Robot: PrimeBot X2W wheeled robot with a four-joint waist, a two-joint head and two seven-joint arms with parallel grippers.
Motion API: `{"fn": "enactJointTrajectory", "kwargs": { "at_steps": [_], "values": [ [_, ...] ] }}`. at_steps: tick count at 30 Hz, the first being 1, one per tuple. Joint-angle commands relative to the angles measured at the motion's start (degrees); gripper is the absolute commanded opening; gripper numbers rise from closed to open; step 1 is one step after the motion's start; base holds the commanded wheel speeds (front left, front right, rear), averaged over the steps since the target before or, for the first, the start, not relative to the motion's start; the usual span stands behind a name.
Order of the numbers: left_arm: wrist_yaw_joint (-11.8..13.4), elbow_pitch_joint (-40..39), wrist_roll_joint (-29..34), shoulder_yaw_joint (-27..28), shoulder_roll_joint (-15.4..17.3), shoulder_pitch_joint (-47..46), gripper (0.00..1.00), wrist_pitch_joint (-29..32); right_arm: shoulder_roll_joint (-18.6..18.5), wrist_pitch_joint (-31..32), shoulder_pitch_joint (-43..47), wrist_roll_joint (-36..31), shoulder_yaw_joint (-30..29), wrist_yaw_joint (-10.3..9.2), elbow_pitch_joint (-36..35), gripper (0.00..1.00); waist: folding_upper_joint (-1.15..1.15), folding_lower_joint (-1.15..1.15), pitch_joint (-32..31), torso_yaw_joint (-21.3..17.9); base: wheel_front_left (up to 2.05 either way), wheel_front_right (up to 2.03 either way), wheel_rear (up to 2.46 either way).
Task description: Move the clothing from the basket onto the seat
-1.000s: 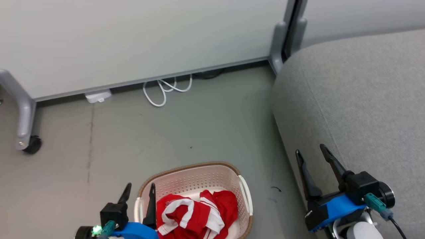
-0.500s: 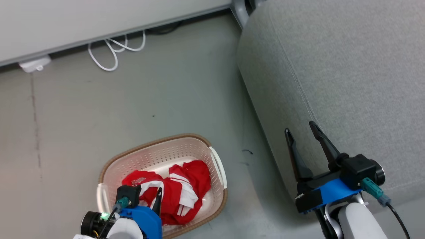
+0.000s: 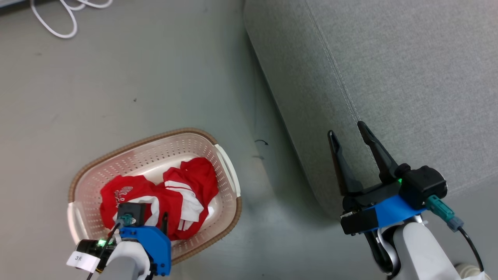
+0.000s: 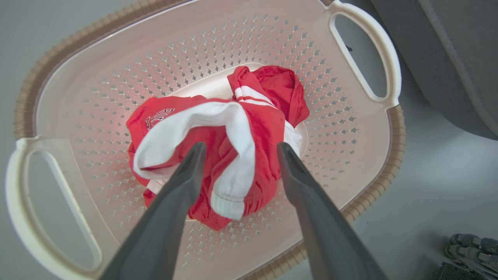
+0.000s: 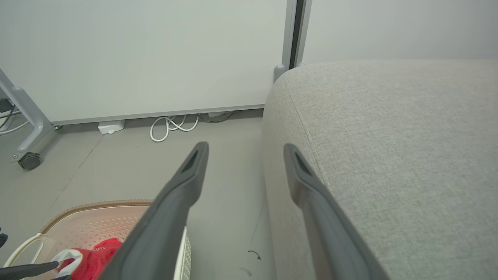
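At the lower left, the released left gripper point(image 4: 241, 147) is hovering over the clothing point(image 4: 272, 124) in the basket point(image 4: 97, 101); it is probably best dropping deeper around the white fold before clenching.

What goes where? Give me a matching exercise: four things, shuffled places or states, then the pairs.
Things:
1. clothing
2. basket
3. left pincer
4. right pincer

Places or states:
A. open, by the rounded edge of the grey seat
B. standing on the floor, beside the seat
C. open, poised over the red pile
D. heaped inside the basket

Pairs: 1-D, 2-B, 3-C, 4-A
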Motion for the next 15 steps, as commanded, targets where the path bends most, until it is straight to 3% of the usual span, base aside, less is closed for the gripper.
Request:
{"fn": "enactJointTrajectory", "kwargs": {
  "at_steps": [1,14,15],
  "values": [
    [0.18,0.37,-0.10,0.18,0.58,-1.21,1.00,-0.07,-0.14,-0.29,-1.05,0.21,0.10,0.03,-0.42,1.00,0.00,-0.01,1.81,-1.37,0.00,0.00,0.00],
    [3.52,5.98,-1.56,0.87,2.12,-6.15,1.00,2.36,-0.14,-0.31,-1.57,2.79,0.80,0.03,-2.73,1.00,0.00,-0.01,6.13,-4.07,0.00,0.00,0.00],
    [3.74,6.28,-1.54,0.82,2.13,-6.40,0.67,2.75,-0.14,-0.31,-1.55,2.79,0.80,0.03,-2.78,1.00,0.00,-0.01,6.16,-4.11,0.00,0.00,0.00]
  ]
}}
